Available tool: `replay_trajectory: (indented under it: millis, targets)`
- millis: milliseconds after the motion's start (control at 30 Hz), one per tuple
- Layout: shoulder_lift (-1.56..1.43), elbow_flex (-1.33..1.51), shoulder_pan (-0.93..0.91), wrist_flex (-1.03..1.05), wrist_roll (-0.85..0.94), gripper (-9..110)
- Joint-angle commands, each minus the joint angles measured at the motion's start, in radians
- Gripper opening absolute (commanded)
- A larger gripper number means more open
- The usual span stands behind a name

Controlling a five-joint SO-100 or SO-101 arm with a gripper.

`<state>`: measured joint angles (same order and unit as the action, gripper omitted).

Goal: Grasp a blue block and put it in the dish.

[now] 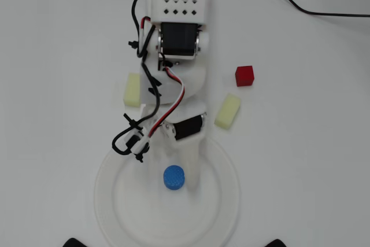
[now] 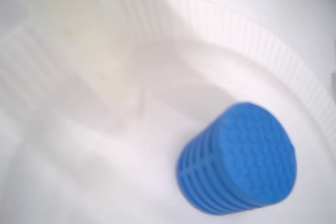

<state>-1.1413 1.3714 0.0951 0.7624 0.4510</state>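
The blue block (image 1: 173,177) is a short cylinder standing on the floor of the dish (image 1: 222,201), a large white ribbed plate at the bottom centre of the overhead view. My gripper (image 1: 186,172) reaches over the dish from the top, with one white finger just right of the block. In the wrist view the blue block (image 2: 237,160) rests on the dish (image 2: 252,35), apart from a blurred white finger (image 2: 100,61) at the left. The jaws look open and nothing is held.
A red cube (image 1: 244,76) lies to the right of the arm. Two pale yellow blocks (image 1: 228,111) (image 1: 132,89) lie on either side of the arm, above the dish. A black cable (image 1: 312,11) runs across the top right.
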Motion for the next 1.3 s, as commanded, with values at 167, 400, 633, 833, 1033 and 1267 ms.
replay_trajectory:
  millis: [167, 400, 633, 833, 1033, 1267]
  targets:
    - [-0.367, -0.044, -0.026, 0.291, -0.029, 40]
    - [-0.867, 0.183, -0.037, 0.479, -0.026, 42]
    - [-1.407, 0.68, -0.029, 0.486, -0.11, 44]
    - [-1.738, 1.029, -0.018, 0.497, -0.172, 44]
    - [-1.908, 1.243, -0.041, 0.574, -0.232, 47]
    - [-2.085, 1.451, -0.048, 0.634, -0.244, 50]
